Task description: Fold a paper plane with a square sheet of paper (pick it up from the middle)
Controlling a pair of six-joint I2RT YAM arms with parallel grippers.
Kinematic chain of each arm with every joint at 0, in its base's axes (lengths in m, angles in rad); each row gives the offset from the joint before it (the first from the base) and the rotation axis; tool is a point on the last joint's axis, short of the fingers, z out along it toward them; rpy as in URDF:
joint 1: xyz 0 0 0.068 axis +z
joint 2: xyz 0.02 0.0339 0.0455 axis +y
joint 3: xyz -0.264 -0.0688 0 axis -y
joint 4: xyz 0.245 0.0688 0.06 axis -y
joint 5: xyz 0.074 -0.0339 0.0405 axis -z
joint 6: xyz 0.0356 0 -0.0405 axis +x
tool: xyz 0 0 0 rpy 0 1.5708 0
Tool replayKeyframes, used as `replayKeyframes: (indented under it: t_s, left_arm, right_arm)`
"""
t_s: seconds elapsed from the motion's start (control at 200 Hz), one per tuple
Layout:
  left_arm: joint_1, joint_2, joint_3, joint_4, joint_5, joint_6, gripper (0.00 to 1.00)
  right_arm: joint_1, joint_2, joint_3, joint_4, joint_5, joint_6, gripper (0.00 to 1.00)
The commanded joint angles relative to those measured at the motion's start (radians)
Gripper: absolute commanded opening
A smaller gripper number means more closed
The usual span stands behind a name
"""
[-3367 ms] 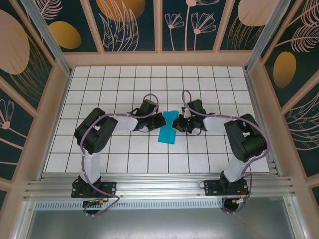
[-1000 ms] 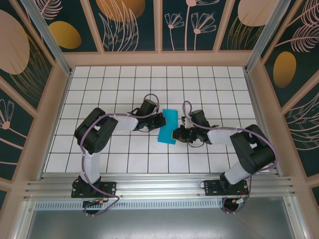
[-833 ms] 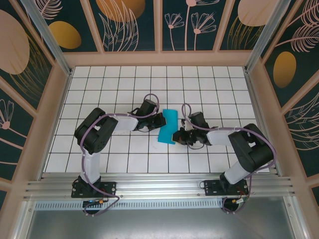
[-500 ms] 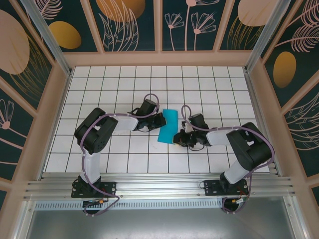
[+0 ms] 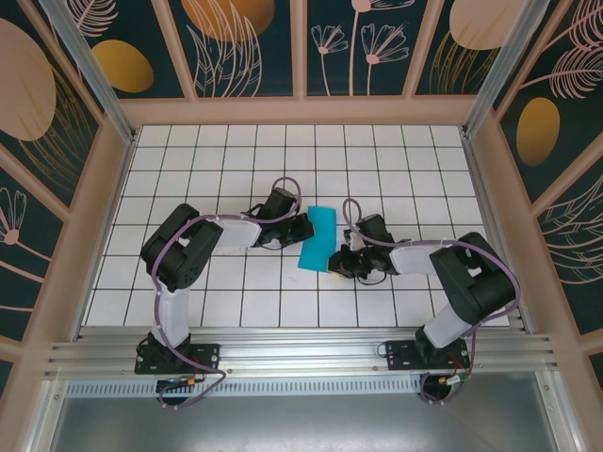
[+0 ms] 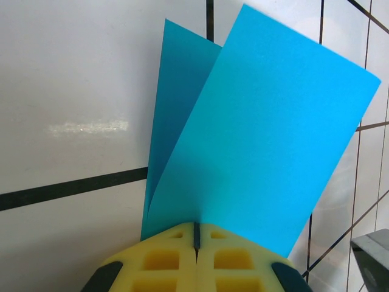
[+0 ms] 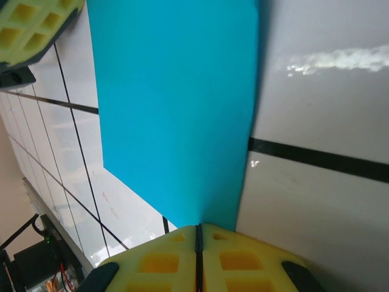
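The square sheet of paper [image 5: 317, 238] is teal-blue and folded into a narrow double strip, lying slanted at the table's middle. In the left wrist view its two layers [image 6: 267, 128] splay apart, and their near edge runs into the seam of my left gripper [image 6: 196, 234], whose yellow pads are shut on it. From above, the left gripper [image 5: 305, 226] sits at the strip's left side. My right gripper [image 5: 332, 260] is at the strip's near right corner. Its pads [image 7: 197, 234] are slightly apart on the paper's [image 7: 176, 109] edge.
White tiles with dark grout cover the table [image 5: 236, 169]. Wooden frame walls [image 5: 301, 111] enclose it on three sides. The left gripper's yellow pad [image 7: 30, 24] shows at the top left of the right wrist view. Both arms lie low over the tiles near the middle.
The right gripper left the strip's far right side, swung toward the near edge, and reached its near corner. The left gripper and the paper have barely moved.
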Motion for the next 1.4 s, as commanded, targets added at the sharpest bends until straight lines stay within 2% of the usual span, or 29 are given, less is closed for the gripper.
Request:
replayKeyframes:
  t_s: [0.0,0.1,0.235,0.32,0.545,0.901,1.131,1.306,1.391]
  left_arm:
    - [-0.003,0.058,-0.015,-0.105,-0.059,0.031,0.00]
    - [-0.003,0.062,-0.013,-0.103,-0.057,0.031,0.00]
    - [-0.003,0.064,-0.014,-0.103,-0.057,0.031,0.00]
    - [-0.004,0.069,-0.011,-0.106,-0.057,0.031,0.00]
    - [-0.003,0.071,-0.010,-0.109,-0.057,0.033,0.00]
    - [-0.003,0.083,-0.006,-0.115,-0.062,0.035,0.00]
    - [-0.003,0.084,-0.005,-0.121,-0.064,0.039,0.00]
    - [-0.003,0.082,-0.006,-0.121,-0.064,0.040,0.00]
    - [-0.003,0.084,-0.001,-0.125,-0.064,0.041,0.00]
  right_arm:
    - [-0.028,-0.071,0.071,-0.026,0.017,-0.022,0.10]
    - [-0.077,-0.067,0.121,0.016,-0.003,-0.018,0.10]
    - [-0.117,0.029,0.181,0.056,0.003,-0.027,0.10]
    - [-0.124,0.091,0.205,0.089,-0.013,-0.025,0.10]
    - [-0.142,0.185,0.199,0.102,0.047,-0.047,0.11]
    - [-0.151,0.216,0.201,0.039,0.093,-0.033,0.12]
    - [-0.157,0.149,0.260,0.063,0.004,-0.029,0.13]
    - [-0.186,0.230,0.280,0.105,-0.027,-0.022,0.12]
    - [-0.195,0.259,0.283,0.106,-0.004,-0.023,0.12]
